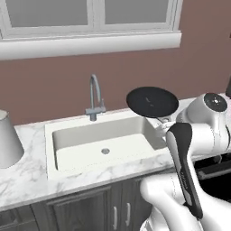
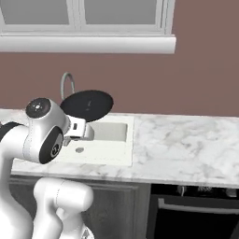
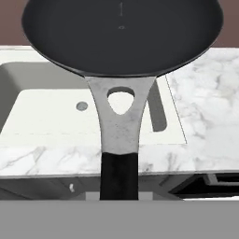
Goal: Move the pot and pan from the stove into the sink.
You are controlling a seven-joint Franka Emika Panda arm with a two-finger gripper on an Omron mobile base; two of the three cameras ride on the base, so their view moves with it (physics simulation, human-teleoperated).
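Pan: the black frying pan is held up in the air above the right end of the sink, clear of the basin and counter; in the right base view it hangs over the sink's middle and right part, in front of the faucet.
Pan attitude: its round face is tipped toward the cameras, so the dark flat disc shows almost in full; in the hand view it spreads across the top.
Pan handle: a grey metal neck with a teardrop hole runs down from the rim to a black grip at the bottom of the hand view.
Gripper: the gripper is closed narrowly on the pan's handle, well away from the rim; its fingertips themselves are hidden by the handle and the hand.
Sink: the white rectangular sink is recessed in the marble counter, with a round drain in its floor.
Faucet: the grey gooseneck faucet stands at the back edge of the sink, left of the pan in the left base view.
Grey object: a pale grey cone-shaped object sits on the counter well left of the sink; what it is cannot be told.
Window: a white-framed window with a deep sill runs above the reddish-brown wall.
Oven: a dark oven front shows under the counter to the right of the sink cabinet.
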